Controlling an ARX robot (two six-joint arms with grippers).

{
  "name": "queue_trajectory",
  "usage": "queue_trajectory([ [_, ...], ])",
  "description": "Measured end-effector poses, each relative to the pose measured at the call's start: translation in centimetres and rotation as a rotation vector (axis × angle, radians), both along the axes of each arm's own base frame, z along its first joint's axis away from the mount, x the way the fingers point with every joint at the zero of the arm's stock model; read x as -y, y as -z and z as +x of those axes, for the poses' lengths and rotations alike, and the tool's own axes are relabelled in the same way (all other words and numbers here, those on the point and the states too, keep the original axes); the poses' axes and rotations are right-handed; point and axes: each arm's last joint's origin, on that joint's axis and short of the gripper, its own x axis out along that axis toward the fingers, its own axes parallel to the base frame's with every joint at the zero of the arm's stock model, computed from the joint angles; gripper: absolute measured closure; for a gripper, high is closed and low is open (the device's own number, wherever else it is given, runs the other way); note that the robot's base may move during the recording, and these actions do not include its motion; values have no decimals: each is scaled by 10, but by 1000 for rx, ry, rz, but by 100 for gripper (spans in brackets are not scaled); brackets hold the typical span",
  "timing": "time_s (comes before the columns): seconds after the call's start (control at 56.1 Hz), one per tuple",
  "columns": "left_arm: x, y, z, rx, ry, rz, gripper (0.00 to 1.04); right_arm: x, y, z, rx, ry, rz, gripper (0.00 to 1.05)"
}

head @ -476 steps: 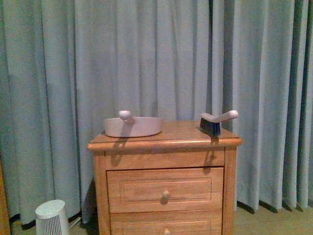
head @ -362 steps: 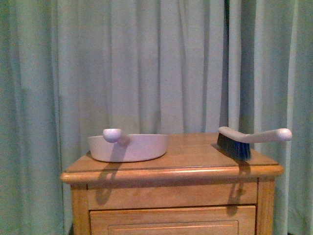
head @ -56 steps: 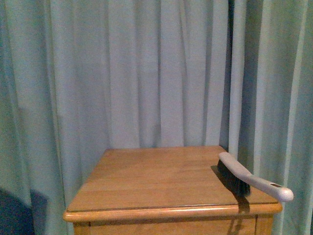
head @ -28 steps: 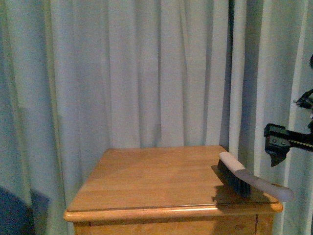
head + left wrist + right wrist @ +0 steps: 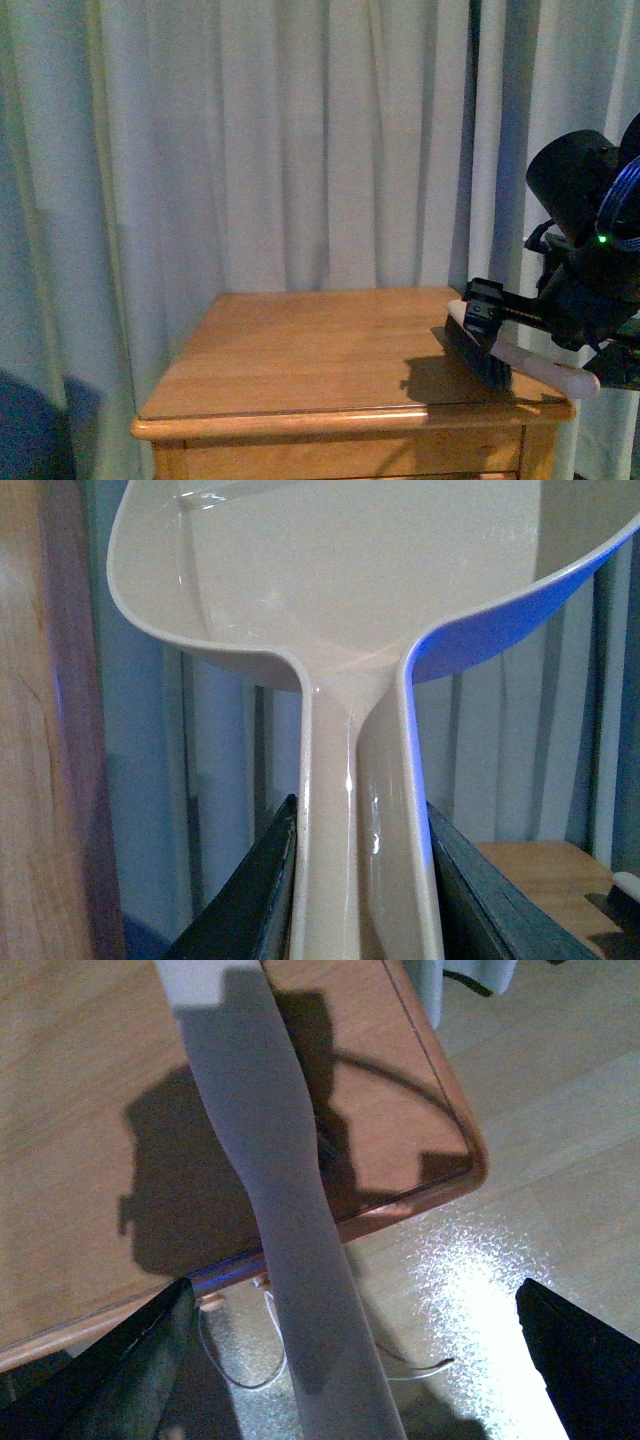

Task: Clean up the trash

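No crumpled white paper wad shows in any view. My left gripper (image 5: 362,825) is shut on the handle of the white dustpan (image 5: 340,600), which fills the left wrist view and is out of the front view. A white hand brush (image 5: 478,352) with dark bristles lies on the right side of the wooden nightstand (image 5: 300,350), its handle overhanging the front right corner. My right gripper (image 5: 550,335) is open over that handle. In the right wrist view the handle (image 5: 270,1160) runs between the spread fingers (image 5: 150,1360) without touching them.
Pale curtains (image 5: 250,150) hang close behind and beside the nightstand. The right wrist view shows the nightstand's corner (image 5: 470,1165), shiny floor below (image 5: 500,1290) and a thin cable (image 5: 240,1375) lying on it.
The dustpan left the nightstand top several seconds ago. In the last second my right arm came in from the right and settled over the brush handle, jaws open.
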Motion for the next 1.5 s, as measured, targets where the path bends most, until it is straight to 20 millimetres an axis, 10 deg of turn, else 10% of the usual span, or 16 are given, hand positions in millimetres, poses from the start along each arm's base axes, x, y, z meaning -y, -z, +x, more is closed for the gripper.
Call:
queue_trajectory([
  [0.232, 0, 0, 0, 0, 0, 0, 76, -4, 10, 4, -23, -6, -1, 8],
  [0.713, 0, 0, 0, 0, 0, 0, 76, -4, 12, 7, -3, -47, -6, 82],
  [1.034, 0, 0, 0, 0, 0, 0, 76, 1, -13, -7, 202, -97, -98, 83],
  [1.319, 0, 0, 0, 0, 0, 0, 76, 17, -93, -100, 735, -162, -218, 84],
  [1.497, 0, 0, 0, 0, 0, 0, 76, 47, -107, -203, 986, -190, -231, 84],
])
